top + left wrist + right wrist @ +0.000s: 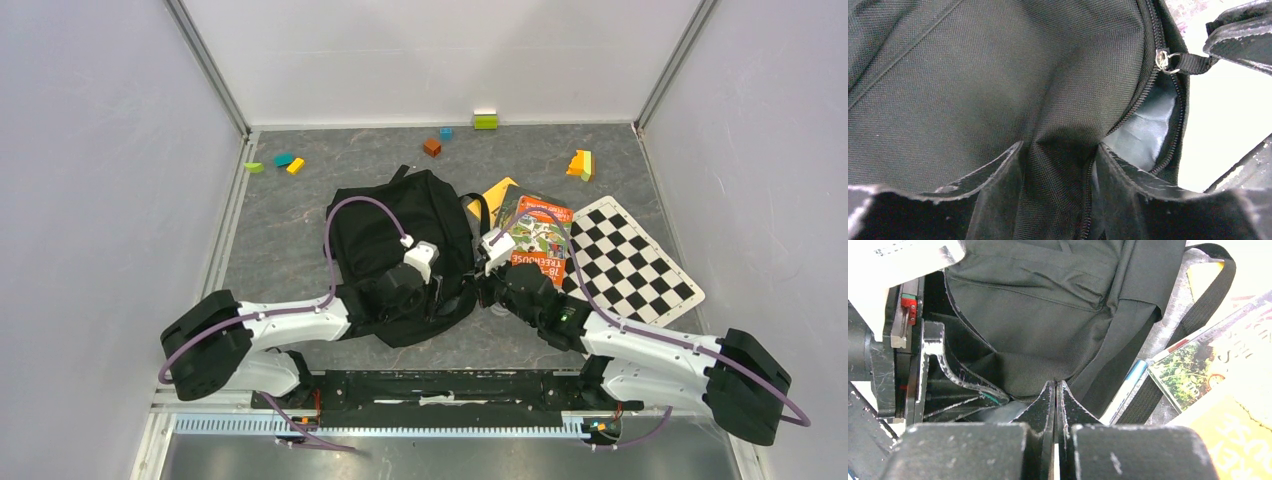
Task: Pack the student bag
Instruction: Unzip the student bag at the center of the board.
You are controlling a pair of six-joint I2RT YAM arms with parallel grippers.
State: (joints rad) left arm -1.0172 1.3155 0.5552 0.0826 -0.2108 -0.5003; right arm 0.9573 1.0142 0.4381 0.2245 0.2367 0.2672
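**Fig. Opening the bag, seen from the near side of the table.** The bag [380, 230] lies flat at the centre of the table [300, 220]. A book [540, 240] lies just beside it at 3 o'clock, and a checkered board [630, 265] lies beyond the book, also at 3 o'clock.

The left gripper [1060, 150] sits at the bag's 5 o'clock corner. Its jaws are closing on a thick fold of fabric right beside the zip [1148, 85]. The right gripper [1055, 385] faces it from 3 o'clock with its jaws pressed flat together. In the left wrist view the pull tab [1193, 62] runs straight into them, so they appear to hold it. Between the slider and the left jaws the zip gapes a little, showing grey lining [1148, 135].

**Step in hand (judged):** unzipping, at an early stage. The mouth looks too small for the book.

**To do it well:**
- The left jaws should act as a fixed anchor, holding the fabric taut close to the teeth.
- The right jaws should draw the tab along the line of the zip, away from the anchor, not upward or sideways.
- A slack fold ahead of the slider is likely to snag it.
- A pull off the line may slip the thin tab out of the jaws or drag the whole soft bag across the table.
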